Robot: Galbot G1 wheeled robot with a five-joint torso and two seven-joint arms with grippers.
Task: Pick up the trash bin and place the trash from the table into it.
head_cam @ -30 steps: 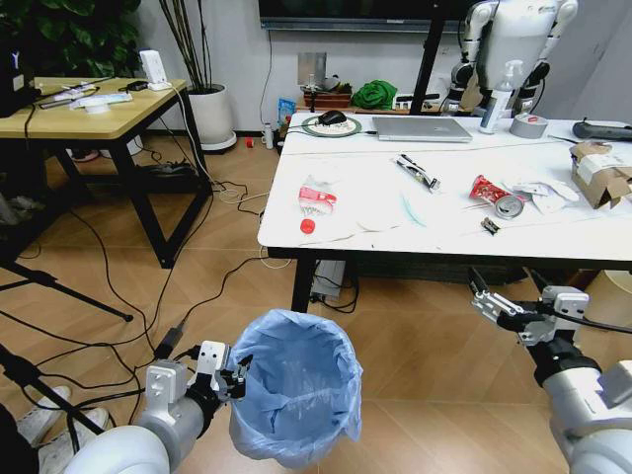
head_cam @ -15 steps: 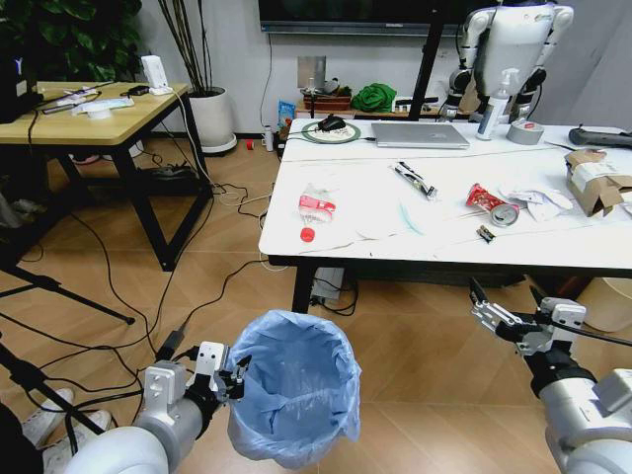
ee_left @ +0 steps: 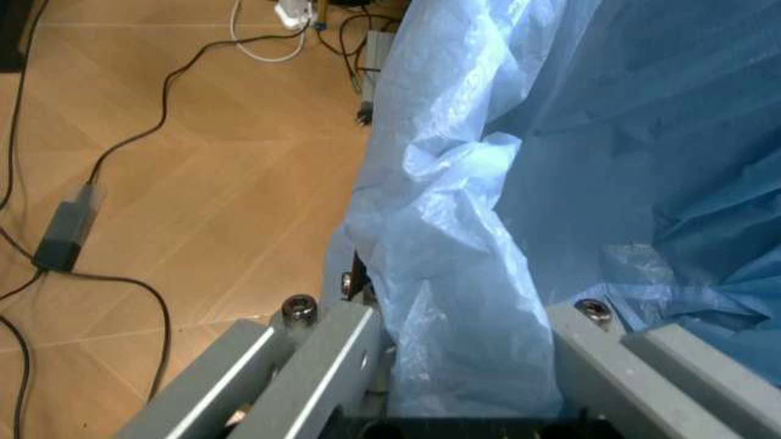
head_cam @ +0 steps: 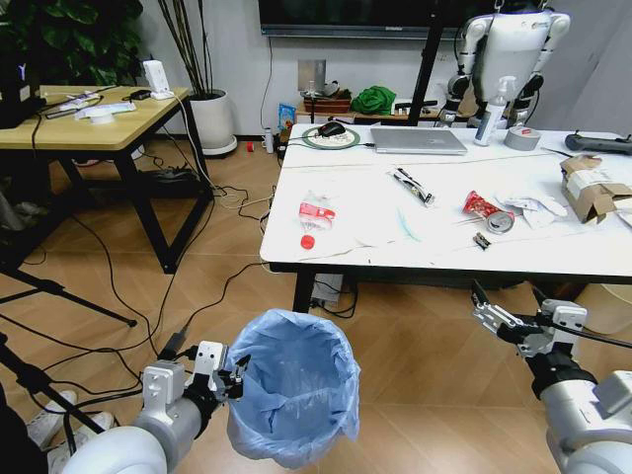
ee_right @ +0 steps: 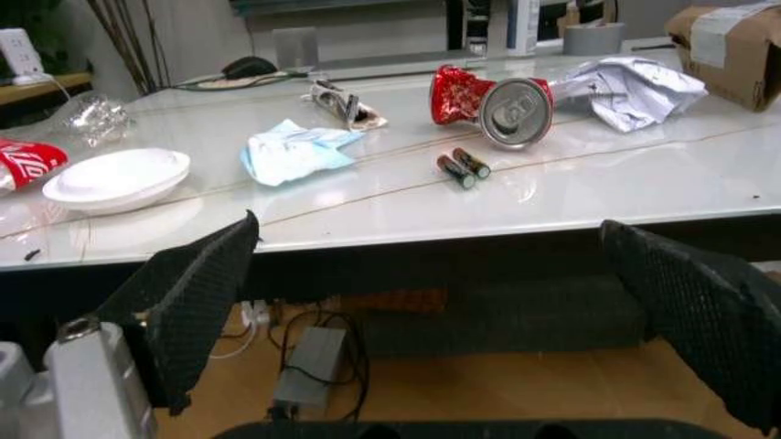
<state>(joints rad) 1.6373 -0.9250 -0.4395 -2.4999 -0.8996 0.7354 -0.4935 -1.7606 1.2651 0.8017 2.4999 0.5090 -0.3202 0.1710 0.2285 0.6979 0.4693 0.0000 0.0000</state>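
The trash bin [head_cam: 293,385], lined with a crinkly light-blue bag [ee_left: 452,229], hangs low in front of me. My left gripper [head_cam: 227,377] is shut on its rim, and the fingers [ee_left: 329,347] pinch a fold of the bag. The right gripper [head_cam: 509,304] is held open below the front edge of the white table [head_cam: 434,252]. On the table lies trash: a crushed clear bottle with a red label and red cap [head_cam: 307,241], a crushed red can [ee_right: 513,110], crumpled white paper [ee_right: 635,82], two batteries [ee_right: 464,167] and a torn cardboard box [head_cam: 591,188].
A laptop [head_cam: 419,140], a spray bottle [head_cam: 486,114] and a grey tape roll [head_cam: 523,138] stand at the table's far side, with another robot [head_cam: 509,49] behind. A yellow wooden table [head_cam: 89,114] is far left. Cables [head_cam: 128,296] cross the floor.
The whole picture has shifted a little, with the table lower in view, so the camera moved. Both grippers keep their poses, the left still holding the bin.
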